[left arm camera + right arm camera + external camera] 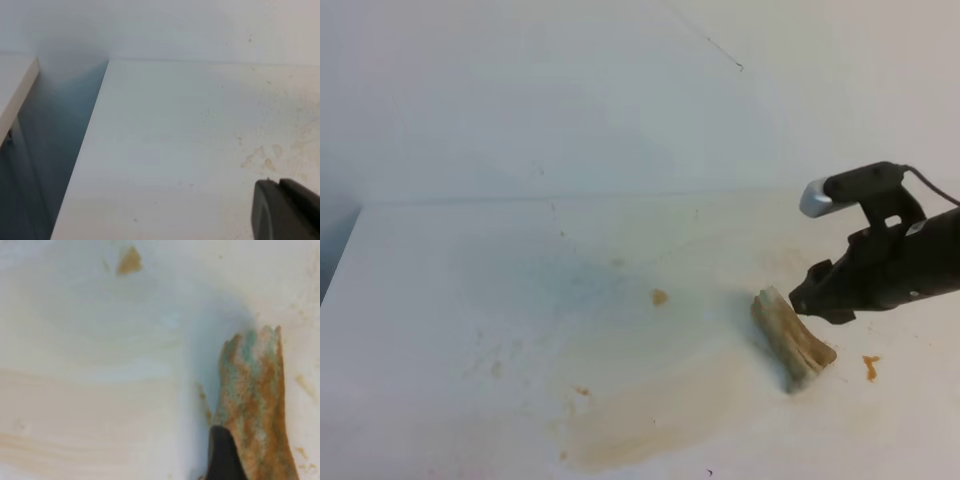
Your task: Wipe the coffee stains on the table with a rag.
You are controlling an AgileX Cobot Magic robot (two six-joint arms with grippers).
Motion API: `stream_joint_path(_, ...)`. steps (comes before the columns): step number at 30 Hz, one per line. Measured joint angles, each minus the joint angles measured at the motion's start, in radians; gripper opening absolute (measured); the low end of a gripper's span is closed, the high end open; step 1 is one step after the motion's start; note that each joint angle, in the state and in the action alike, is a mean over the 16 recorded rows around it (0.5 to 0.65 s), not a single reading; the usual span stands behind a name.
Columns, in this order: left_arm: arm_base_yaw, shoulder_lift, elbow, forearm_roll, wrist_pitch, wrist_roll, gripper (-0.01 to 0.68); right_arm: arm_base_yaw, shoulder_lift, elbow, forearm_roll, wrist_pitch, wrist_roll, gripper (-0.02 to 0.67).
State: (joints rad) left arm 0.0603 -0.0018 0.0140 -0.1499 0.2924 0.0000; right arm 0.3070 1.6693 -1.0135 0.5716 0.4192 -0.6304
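The rag, a tan, brown-stained wad with a whitish end, lies on the white table at the right. A broad pale tan coffee smear spreads to its left, with a small brown spot above it and an orange drop to the rag's right. My right gripper hovers at the rag's upper right side. In the right wrist view one dark fingertip touches the left edge of the rag, and the other finger is out of frame, so the jaws stand wide. Only a dark piece of my left gripper shows.
The table's left edge drops into a dark gap beside another white surface. Faint tan smudges mark the tabletop near the left gripper. A white wall rises behind the table.
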Motion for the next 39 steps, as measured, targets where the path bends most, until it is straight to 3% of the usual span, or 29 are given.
stream_joint_path(5, 0.0, -0.002, 0.005, 0.0, 0.0, 0.0, 0.0, 0.0, -0.115, -0.003, -0.029, 0.044, 0.007, 0.327)
stream_joint_path(12, 0.0, 0.0, 0.002, 0.0, 0.0, 0.0, 0.0, 0.0, -0.351, -0.007, -0.128, 0.171, 0.039, 0.173)
stream_joint_path(20, 0.0, 0.0, 0.005, 0.0, 0.0, 0.0, 0.0, 0.0, -0.673, 0.022, -0.367, 0.323, 0.265, 0.028)
stream_joint_path(31, 0.0, -0.002, 0.005, 0.0, 0.001, 0.0, 0.0, 0.0, -1.037, 0.267, -0.729, 0.219, 0.744, 0.001)
stream_joint_path(39, 0.0, -0.002, 0.005, 0.0, 0.0, 0.0, 0.0, 0.0, -1.099, 0.431, -0.869, 0.066, 0.897, 0.0)
